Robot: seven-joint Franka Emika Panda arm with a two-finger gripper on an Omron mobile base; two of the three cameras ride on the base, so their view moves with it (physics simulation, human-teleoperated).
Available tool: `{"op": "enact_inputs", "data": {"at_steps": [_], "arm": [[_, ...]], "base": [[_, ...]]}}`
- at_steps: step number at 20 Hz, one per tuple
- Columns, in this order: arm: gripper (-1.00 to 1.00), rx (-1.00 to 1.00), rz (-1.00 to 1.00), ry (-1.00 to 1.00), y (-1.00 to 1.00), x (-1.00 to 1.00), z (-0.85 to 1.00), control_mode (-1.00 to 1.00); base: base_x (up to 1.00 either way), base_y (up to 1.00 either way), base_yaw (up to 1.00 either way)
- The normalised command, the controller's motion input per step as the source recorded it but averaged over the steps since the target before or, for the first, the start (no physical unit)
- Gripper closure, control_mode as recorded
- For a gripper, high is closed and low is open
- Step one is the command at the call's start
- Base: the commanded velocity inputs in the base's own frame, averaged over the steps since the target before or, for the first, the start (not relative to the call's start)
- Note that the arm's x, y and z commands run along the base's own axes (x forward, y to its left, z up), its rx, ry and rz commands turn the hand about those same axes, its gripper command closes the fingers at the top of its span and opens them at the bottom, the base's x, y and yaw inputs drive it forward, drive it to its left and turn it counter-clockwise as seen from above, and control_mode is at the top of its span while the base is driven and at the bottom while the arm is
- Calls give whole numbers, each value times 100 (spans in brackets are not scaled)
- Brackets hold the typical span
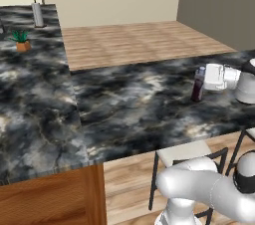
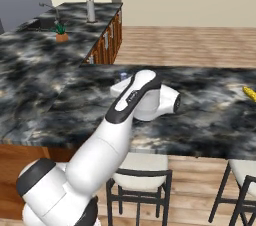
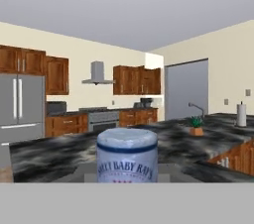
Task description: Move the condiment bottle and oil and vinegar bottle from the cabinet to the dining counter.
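Arm reaching level over dining counter (image 1: 124,104), claw (image 1: 205,77) clamped on upright condiment bottle (image 1: 198,85)

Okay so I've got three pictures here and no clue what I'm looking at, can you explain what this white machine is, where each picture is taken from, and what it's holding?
It is a white robot arm in a computer-drawn kitchen. Two pictures come from cameras on its base, behind it to the left and right. The third comes from a camera on its hand. The arm reaches over the dining counter, a black marble top with stools tucked under it. Its fingers are shut on the condiment bottle, a small dark bottle with a blue cap, held upright at the counter. Farther off stand a potted plant and a paper towel roll.
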Motion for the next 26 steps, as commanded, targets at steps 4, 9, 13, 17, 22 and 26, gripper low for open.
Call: {"op": "enact_inputs", "data": {"at_steps": [4, 9, 13, 17, 22, 26], "arm": [[100, -2, 5, -4, -16, 63, -46, -100], [100, 0, 5, 0, -18, 78, -41, -100], [100, 4, 3, 0, -17, 87, -33, -100], [100, 5, 2, 0, -20, 88, -36, -100], [100, 2, 4, 0, -18, 78, -51, -100], [100, -3, 11, -1, -1, 27, -75, -100]], "base": [[0, 0, 0], [0, 0, 0], [0, 0, 0], [0, 0, 0], [0, 0, 0], [0, 0, 0]]}}
